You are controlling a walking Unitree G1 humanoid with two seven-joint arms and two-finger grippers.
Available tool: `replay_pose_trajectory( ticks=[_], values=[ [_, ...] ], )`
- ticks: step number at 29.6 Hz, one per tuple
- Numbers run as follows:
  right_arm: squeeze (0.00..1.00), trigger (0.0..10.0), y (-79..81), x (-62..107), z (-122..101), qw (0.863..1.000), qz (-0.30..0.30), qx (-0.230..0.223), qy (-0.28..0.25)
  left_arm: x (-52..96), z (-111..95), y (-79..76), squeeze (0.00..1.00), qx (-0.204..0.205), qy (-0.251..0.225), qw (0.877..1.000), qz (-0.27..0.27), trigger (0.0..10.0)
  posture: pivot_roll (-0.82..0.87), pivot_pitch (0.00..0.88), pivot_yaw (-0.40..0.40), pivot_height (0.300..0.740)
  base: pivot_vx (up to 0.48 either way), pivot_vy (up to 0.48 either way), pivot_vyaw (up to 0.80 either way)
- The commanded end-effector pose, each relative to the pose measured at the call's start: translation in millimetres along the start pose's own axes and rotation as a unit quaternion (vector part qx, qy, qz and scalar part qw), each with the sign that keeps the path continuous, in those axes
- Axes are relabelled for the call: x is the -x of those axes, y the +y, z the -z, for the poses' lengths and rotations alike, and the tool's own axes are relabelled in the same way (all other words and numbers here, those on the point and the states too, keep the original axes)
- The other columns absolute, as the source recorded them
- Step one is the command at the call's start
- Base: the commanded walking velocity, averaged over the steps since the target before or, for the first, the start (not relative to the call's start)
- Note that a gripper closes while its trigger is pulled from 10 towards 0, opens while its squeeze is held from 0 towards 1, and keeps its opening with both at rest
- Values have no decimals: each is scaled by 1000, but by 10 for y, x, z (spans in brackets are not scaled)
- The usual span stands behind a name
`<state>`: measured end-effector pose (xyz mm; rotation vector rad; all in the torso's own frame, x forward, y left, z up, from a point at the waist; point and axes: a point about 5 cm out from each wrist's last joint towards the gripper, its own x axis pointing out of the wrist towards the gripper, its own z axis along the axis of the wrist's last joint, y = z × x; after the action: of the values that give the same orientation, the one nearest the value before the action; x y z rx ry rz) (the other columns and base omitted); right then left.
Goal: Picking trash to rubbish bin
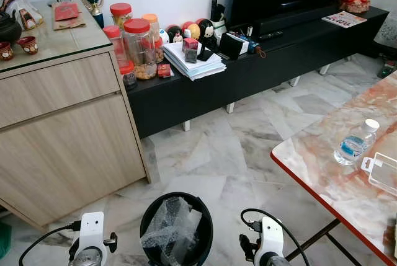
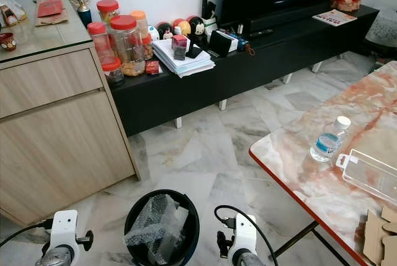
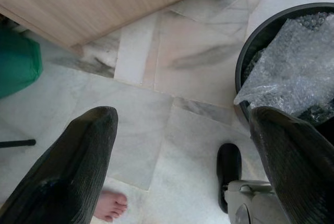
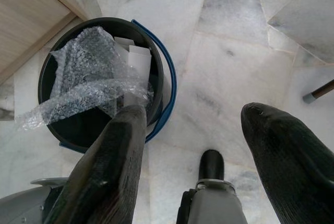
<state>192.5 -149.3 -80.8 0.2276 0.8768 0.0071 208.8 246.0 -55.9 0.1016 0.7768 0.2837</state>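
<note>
A black rubbish bin (image 1: 176,229) stands on the marble floor just in front of me, with bubble wrap (image 4: 88,78) and white card scraps inside. Both arms hang low on either side of it. In the left wrist view my left gripper (image 3: 182,119) is open over bare floor, with the bin's rim (image 3: 250,51) beside one finger. My right gripper (image 4: 193,114) is open too, above the floor next to the bin. A plastic water bottle (image 1: 355,143), a clear plastic pack (image 1: 383,172) and cardboard pieces (image 2: 378,235) lie on the table at my right.
A marble-top table (image 1: 322,173) with a red edge juts in from the right. A wooden cabinet (image 1: 62,136) stands at the left, and a black TV bench (image 1: 248,74) with jars and papers runs along the wall. A person's bare foot (image 3: 110,205) is near my left arm.
</note>
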Motion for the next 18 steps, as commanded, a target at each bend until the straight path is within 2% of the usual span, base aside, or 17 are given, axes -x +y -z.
replay_pose_trajectory(
  ticks=[1,6,8,18],
  values=[
    [0,10000,5,-3,-18,1000,0,-3,-5,-1,14,18,0,-3,8,1000,-8,10000,62,33,-37,740,0,0,0],
    [0,10000,6,-4,-23,1000,0,-4,-6,6,54,32,0,-12,20,1000,-14,10000,60,33,-37,740,0,0,0],
    [0,10000,-2,-3,-23,1000,0,-4,-6,6,43,33,0,0,13,1000,-12,10000,60,34,-38,740,0,0,0],
    [0,10000,-13,-2,-25,1000,2,-2,-5,6,50,15,0,-7,16,1000,-9,10000,54,37,-40,740,0,0,0]
  ],
)
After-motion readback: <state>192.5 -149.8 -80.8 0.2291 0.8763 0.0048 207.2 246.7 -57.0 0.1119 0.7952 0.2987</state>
